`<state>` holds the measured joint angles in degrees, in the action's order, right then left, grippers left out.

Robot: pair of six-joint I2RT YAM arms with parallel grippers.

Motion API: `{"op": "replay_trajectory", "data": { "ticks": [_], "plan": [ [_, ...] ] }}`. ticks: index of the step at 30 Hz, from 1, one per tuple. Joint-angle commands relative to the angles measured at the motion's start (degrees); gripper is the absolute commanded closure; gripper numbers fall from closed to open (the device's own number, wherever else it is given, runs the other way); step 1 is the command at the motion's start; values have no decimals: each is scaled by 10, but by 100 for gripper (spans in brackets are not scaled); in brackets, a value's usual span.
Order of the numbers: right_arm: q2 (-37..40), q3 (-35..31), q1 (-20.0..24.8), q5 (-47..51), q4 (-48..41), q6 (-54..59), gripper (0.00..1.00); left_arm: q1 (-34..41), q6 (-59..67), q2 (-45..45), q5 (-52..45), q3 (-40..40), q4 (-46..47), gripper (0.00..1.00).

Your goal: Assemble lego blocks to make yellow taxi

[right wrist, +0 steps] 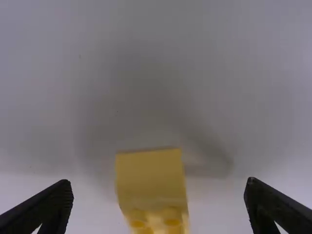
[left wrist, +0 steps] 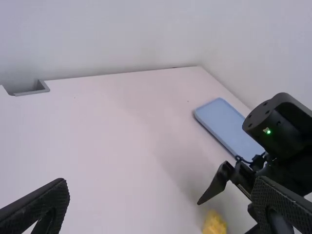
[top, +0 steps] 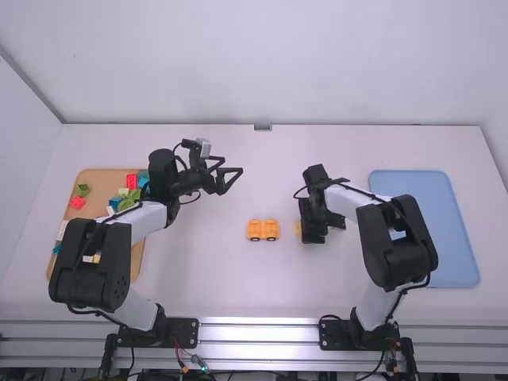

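In the high view, two orange-yellow blocks (top: 263, 230) sit side by side near the table's middle. My left gripper (top: 233, 175) stands open above the table, up and to their left. Just right of the blocks is my right gripper (top: 313, 230), partly over a yellow block (top: 298, 228). In the left wrist view my left gripper (left wrist: 163, 207) has wide-apart fingers with nothing between them; the yellow block (left wrist: 214, 223) lies beside the right arm's gripper. In the right wrist view my right gripper (right wrist: 158, 207) is open, with the studded yellow block (right wrist: 152, 180) between and below its fingers, touching neither.
A wooden tray (top: 99, 181) with several coloured blocks lies at the left, partly under the left arm. A blue tray (top: 456, 230) lies at the right, partly behind the right arm. A wall rises along the table's far edge.
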<state>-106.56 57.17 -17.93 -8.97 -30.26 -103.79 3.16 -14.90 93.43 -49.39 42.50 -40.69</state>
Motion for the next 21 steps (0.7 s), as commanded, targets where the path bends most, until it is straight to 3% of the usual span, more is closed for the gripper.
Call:
{"op": "replay_trajectory", "data": {
  "ticks": [1, 7, 8, 10, 14, 16, 21],
  "plan": [
    [-5, 21, 9, -4, -13, 38, 8, -1, 8, 2, -5, 9, -1, 1],
    [-5, 117, 33, -49, -114, 211, 7, -1, 8, 2, -5, 9, 0, 1],
    [-5, 151, 41, -70, -145, 292, 2, -1, 9, 2, -5, 9, 0, 1],
    [-5, 182, 49, -80, -172, 405, 1, -1, 9, 2, -5, 9, 2, 1],
    [-5, 260, 72, -130, -191, 748, 1, -1, 19, 2, -5, 9, 10, 1],
    [-5, 277, 76, -137, -202, 842, 1, -4, 19, 2, -5, 9, 13, 1],
    [-5, 295, 95, -9, -183, 1145, 1, -6, 16, 2, -3, 9, 30, 1]
  ]
}}
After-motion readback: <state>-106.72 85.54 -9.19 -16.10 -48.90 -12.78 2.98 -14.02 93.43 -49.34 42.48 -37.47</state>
